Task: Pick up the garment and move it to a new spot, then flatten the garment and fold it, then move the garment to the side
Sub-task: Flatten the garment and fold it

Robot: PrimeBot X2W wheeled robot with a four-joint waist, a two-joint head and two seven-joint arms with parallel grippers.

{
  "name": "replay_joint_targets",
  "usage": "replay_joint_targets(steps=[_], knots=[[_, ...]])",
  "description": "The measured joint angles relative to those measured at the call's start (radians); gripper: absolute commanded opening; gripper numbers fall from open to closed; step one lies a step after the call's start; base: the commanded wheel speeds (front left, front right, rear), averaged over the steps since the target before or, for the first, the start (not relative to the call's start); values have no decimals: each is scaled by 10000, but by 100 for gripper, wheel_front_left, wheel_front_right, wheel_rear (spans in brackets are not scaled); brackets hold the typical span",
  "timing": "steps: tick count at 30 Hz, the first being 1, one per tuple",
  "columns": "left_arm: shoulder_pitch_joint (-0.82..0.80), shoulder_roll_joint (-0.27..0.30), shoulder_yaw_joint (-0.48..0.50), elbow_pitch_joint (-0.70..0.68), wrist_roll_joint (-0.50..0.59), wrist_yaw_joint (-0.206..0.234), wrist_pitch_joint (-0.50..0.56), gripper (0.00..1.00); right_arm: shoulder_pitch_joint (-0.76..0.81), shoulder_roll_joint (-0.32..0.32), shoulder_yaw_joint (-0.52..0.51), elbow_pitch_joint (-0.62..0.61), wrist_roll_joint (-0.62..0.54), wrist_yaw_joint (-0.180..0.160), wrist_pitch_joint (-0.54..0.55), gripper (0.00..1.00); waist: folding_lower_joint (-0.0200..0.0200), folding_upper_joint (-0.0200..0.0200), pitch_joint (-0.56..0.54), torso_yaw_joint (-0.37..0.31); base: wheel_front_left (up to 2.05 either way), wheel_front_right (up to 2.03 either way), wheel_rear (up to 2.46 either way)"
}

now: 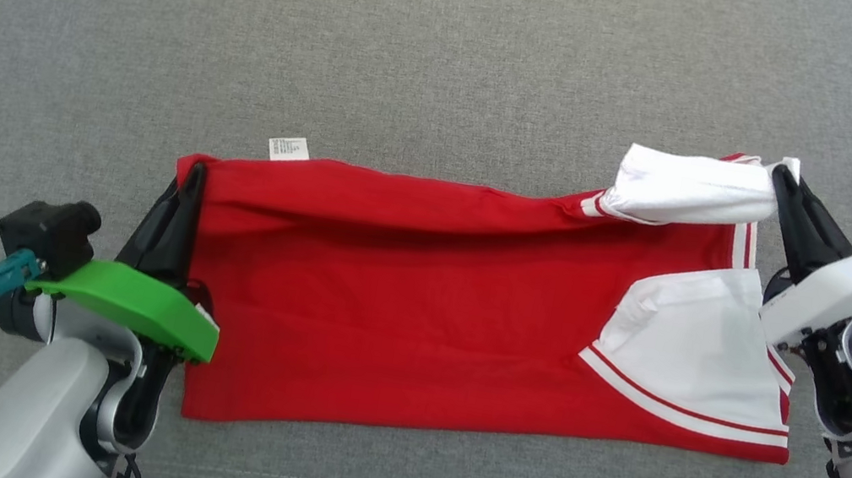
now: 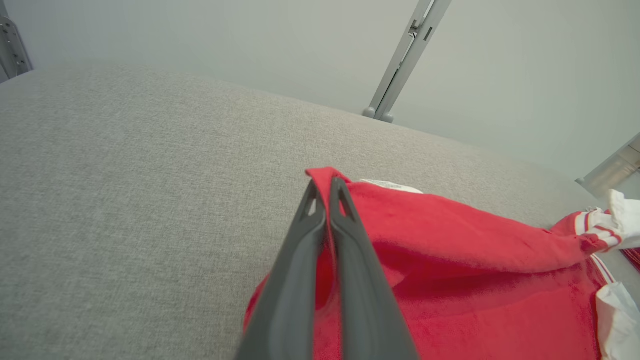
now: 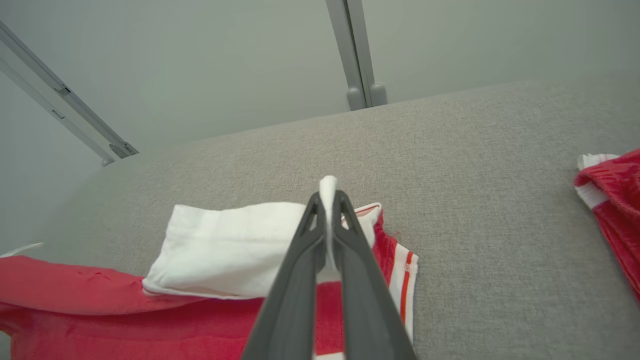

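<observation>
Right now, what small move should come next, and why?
Probably draw both pinched corners toward the robot, laying the far edge over the near edge. The red T-shirt lies spread on the grey cushion, left jaws shut on its hem corner, right jaws on the white sleeve.

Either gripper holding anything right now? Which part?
Both hold the red garment: the left gripper is shut on a red corner at one end, the right gripper on the tip of the white sleeve at the opposite end.
</observation>
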Motion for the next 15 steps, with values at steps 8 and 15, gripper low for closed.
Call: replay_joint_targets(steps=[8, 15], knots=[[1824, 94, 330, -1572, 19, 295, -21, 0, 1936, 529, -949, -1542, -270, -2, 163, 0, 0, 0, -116, -135, 0, 0, 0], [2834, -320, 798, -1699, 226, -13, -50, 48, 3069, 1028, -1452, -1749, -709, -2, 188, 7, 0, 0, -167, -130, 0, 0, 0]])
